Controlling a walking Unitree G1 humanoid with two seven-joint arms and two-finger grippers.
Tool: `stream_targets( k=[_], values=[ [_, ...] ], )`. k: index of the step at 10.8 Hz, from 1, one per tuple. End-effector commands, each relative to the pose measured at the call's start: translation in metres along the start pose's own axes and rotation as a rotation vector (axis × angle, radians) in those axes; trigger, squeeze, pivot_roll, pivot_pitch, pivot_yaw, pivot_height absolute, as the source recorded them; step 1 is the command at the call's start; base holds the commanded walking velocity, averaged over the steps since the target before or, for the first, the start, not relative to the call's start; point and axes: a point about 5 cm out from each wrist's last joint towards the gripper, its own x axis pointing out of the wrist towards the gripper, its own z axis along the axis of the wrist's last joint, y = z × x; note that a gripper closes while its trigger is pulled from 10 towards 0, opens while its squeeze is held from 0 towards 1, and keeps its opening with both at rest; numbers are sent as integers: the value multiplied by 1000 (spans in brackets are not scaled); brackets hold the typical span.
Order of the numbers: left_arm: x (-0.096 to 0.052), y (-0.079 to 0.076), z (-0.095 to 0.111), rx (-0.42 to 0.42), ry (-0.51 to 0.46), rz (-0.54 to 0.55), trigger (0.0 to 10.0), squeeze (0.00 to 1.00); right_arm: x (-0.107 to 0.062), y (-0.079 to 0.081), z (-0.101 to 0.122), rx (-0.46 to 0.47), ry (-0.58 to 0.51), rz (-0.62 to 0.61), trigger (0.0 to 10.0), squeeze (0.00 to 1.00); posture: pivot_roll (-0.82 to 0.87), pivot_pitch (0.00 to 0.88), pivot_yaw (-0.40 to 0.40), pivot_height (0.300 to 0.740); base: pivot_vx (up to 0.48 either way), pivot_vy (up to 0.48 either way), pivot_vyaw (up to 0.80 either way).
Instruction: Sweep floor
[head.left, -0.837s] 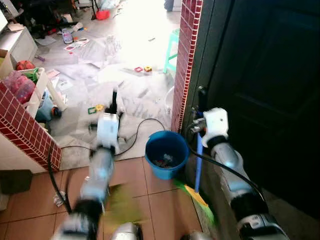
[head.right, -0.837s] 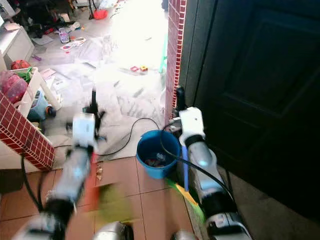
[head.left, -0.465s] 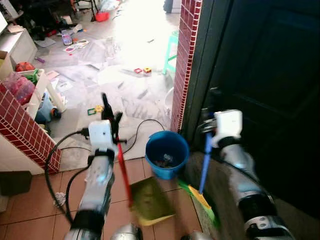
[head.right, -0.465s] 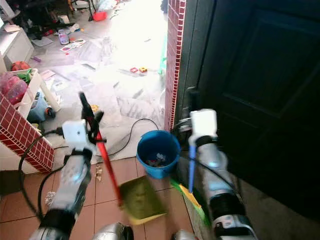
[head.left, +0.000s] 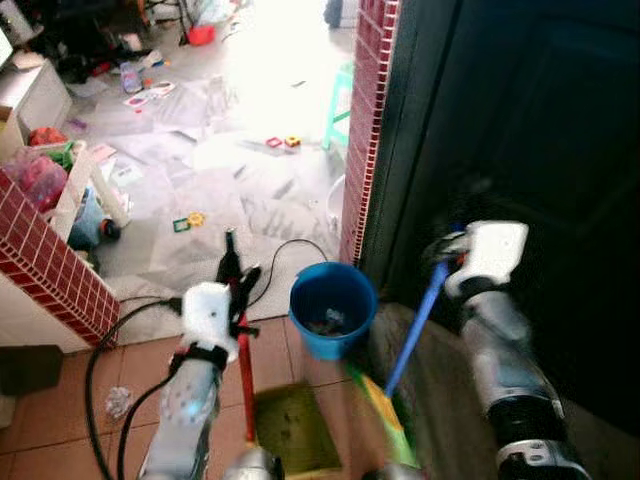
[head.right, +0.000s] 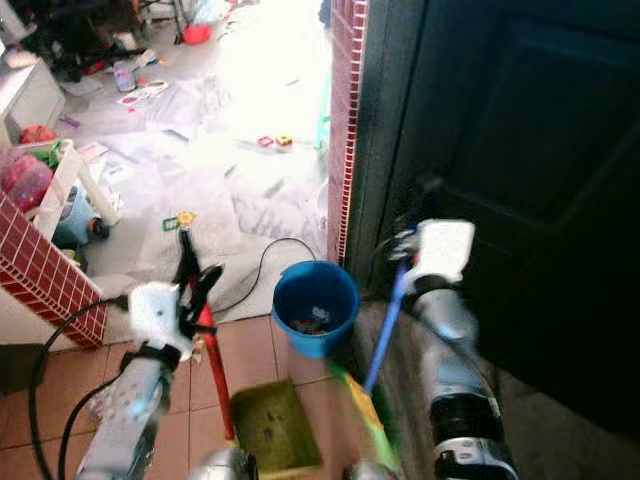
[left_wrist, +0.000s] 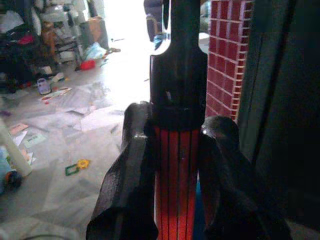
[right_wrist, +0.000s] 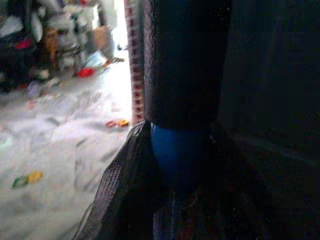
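Gripping dustpan (head.left: 292, 430) and broom (head.left: 405, 340); no legible writing.

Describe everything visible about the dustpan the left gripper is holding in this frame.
The dustpan has a long red handle topped by a black grip, and an olive-green scoop at the bottom. The handle stands nearly upright. The left gripper is shut on it where the ribbed red shaft meets the black grip, one finger on each side. The scoop sits low over the orange tile floor, just before the blue bucket; whether it touches the tiles is unclear.
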Motion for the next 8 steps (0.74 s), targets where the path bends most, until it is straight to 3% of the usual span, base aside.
stream_targets(
  k=[1,2,5,8],
  values=[
    [3,7,15,11,-54,27,10000,0,1,-3,12,10,-52,-34,10000,0,-87,0,50,740,0,360,0],
    [3,9,14,-31,-37,58,10000,0,0,-4,11,7,-40,-37,10000,0,-91,0,52,740,0,480,0],
    [3,2,12,-49,-12,23,10000,0,5,0,12,-17,-32,-3,10000,0,-83,0,57,740,0,480,0],
    [10,-1,24,-49,-41,7,10000,0,9,7,14,-49,-41,31,10000,0,-73,0,52,740,0,480,0]
  ],
)
